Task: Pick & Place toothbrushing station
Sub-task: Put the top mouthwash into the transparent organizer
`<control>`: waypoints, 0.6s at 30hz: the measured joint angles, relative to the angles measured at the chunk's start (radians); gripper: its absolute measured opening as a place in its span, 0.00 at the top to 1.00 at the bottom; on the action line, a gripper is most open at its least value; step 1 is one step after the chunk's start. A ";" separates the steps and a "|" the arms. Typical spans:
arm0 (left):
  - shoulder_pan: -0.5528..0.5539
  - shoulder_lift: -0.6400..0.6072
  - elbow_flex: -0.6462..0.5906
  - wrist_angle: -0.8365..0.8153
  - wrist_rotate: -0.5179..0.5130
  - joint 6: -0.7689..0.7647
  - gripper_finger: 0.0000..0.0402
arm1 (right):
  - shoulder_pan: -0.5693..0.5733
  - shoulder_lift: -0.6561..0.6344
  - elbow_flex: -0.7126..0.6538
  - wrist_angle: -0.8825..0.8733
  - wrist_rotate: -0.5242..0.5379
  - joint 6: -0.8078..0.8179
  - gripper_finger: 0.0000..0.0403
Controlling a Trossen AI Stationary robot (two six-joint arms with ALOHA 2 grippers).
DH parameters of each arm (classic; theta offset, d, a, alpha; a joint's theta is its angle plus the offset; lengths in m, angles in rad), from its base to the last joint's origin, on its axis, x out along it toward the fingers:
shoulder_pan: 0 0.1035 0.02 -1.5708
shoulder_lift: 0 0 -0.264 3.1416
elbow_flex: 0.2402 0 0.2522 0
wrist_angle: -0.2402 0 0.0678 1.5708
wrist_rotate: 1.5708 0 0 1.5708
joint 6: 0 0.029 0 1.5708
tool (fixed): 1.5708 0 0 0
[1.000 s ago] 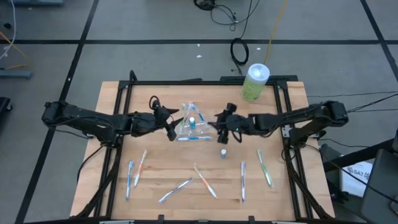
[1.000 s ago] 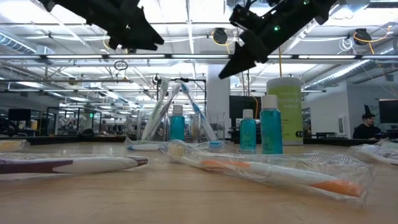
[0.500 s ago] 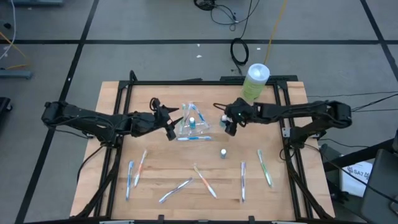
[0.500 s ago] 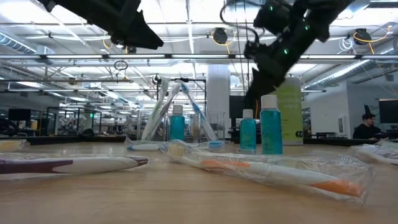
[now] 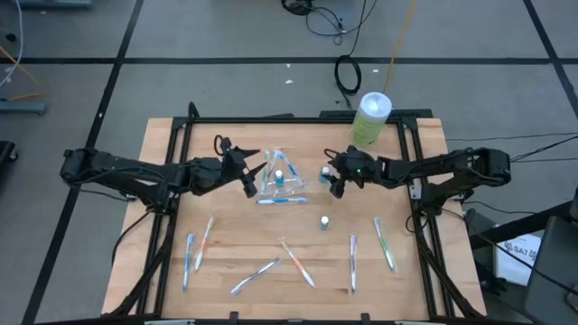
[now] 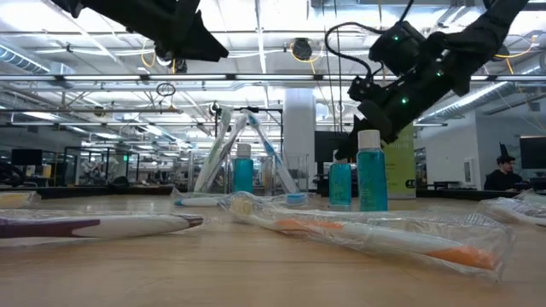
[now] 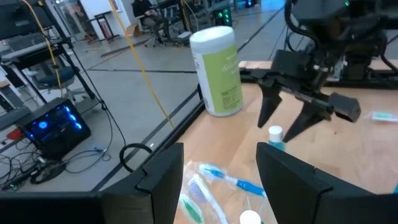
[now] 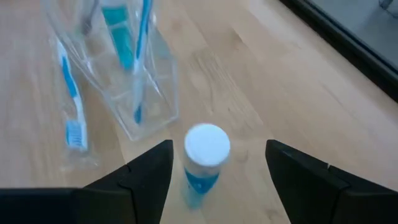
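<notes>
A clear plastic cup (image 5: 278, 183) stands mid-table with toothbrushes and a teal tube upright inside it; it also shows in the right wrist view (image 8: 134, 93). Just right of it stands a small teal bottle with a white cap (image 8: 205, 155), also seen in the high view (image 5: 326, 171). My right gripper (image 5: 331, 178) hangs open just above this bottle, one finger on either side, touching nothing. My left gripper (image 5: 248, 177) hovers open at the cup's left side, above the table. Several wrapped toothbrushes (image 5: 296, 262) lie flat along the near half.
A second small teal bottle (image 5: 323, 221) stands nearer the front. One wrapped blue toothbrush (image 5: 282, 201) lies beside the cup's near side. A pale-green canister with a white lid (image 5: 370, 119) stands at the far right corner. A person sits in the room beyond (image 6: 503, 170).
My right gripper has drawn away from the cup toward the table's right edge and sunk, tipping its fingers down over the small teal bottle. The cup, bottles and toothbrushes have stayed where they were.
</notes>
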 joint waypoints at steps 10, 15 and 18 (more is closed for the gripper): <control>0.025 0.000 0.000 0.071 0.002 0.012 0.48 | 0.000 0.017 -0.090 0.208 -0.019 0.057 0.38; 0.025 0.000 0.000 0.091 0.003 0.012 0.48 | 0.000 0.048 -0.092 0.255 -0.018 0.057 0.38; 0.025 0.000 0.000 0.091 0.003 0.012 0.48 | 0.000 0.092 -0.090 0.324 -0.017 0.058 0.38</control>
